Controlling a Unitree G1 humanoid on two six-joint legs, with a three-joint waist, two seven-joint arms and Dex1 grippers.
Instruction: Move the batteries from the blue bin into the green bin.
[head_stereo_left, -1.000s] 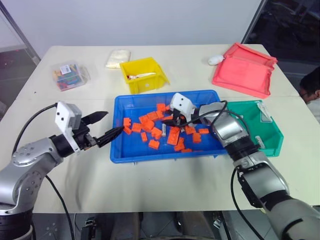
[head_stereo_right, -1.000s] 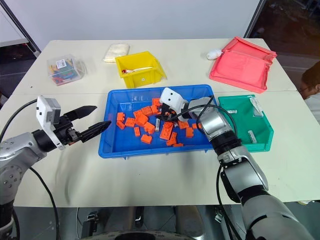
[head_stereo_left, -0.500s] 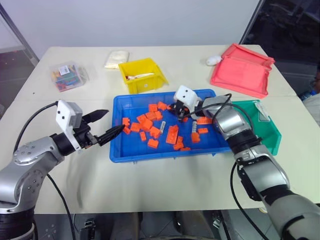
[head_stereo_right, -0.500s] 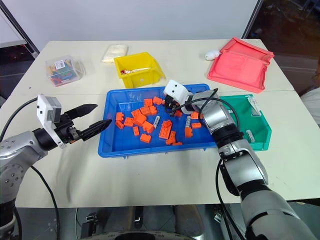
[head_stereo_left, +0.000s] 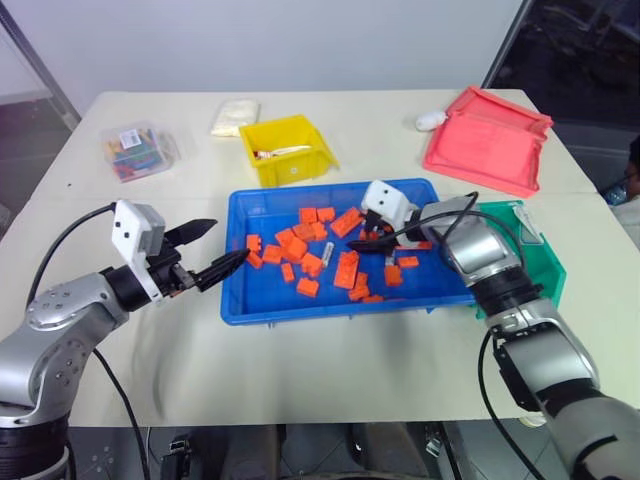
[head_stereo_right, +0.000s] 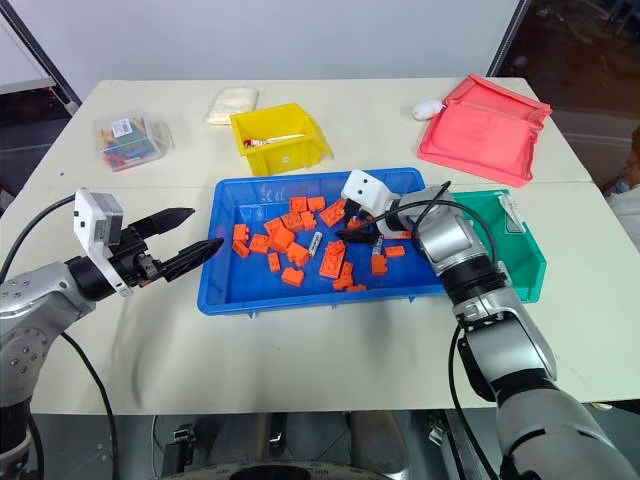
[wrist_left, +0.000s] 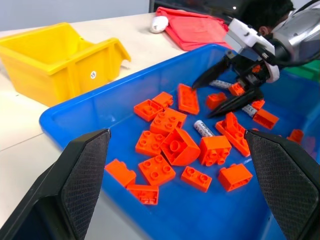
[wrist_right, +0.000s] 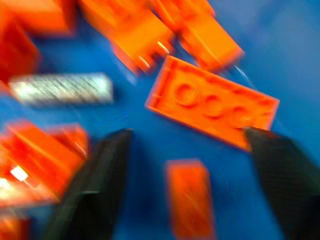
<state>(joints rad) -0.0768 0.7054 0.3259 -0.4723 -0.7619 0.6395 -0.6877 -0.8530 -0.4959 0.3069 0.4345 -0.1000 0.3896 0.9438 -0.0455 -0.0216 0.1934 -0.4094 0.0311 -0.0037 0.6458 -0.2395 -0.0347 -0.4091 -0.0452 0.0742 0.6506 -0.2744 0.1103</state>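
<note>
Silver arms, black cables, white wrist boxes, black claw (head_stereo_left: 213, 251) fingers.

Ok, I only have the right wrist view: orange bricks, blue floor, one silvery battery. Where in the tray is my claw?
Observer: The right claw is over the right half of the blue bin, with its jaws open and nothing in them.
Operator: And the green bin?
Observer: The green bin sits just past the blue bin's right edge, partly hidden behind your right arm.
Operator: How many batteries are left in the tray?
Observer: I can make out at least two batteries: one near the middle and one right by your claw's fingers.
</note>
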